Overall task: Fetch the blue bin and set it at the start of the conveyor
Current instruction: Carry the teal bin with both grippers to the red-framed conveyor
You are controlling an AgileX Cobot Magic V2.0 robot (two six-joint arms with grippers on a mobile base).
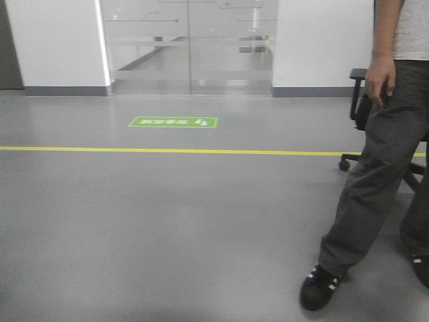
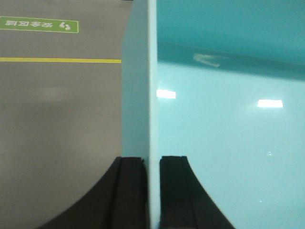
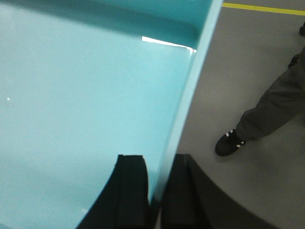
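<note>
The blue bin [image 2: 228, 133] is a pale aqua tub held off the grey floor between both arms. My left gripper [image 2: 152, 160] is shut on its left wall, one black finger outside and one inside. My right gripper [image 3: 159, 160] is shut on its right wall [image 3: 190, 90] in the same way. The bin's smooth inside [image 3: 81, 105] is empty. The bin and both grippers do not show in the front view. The conveyor start is out of view.
A person in dark trousers [image 1: 379, 168] and black shoes [image 1: 320, 287] stands at the right; the shoe also shows in the right wrist view [image 3: 228, 143]. An office chair [image 1: 358, 100] is behind. A yellow floor line [image 1: 167, 150], a green floor sign [image 1: 173, 122] and glass doors [image 1: 191, 47] lie ahead.
</note>
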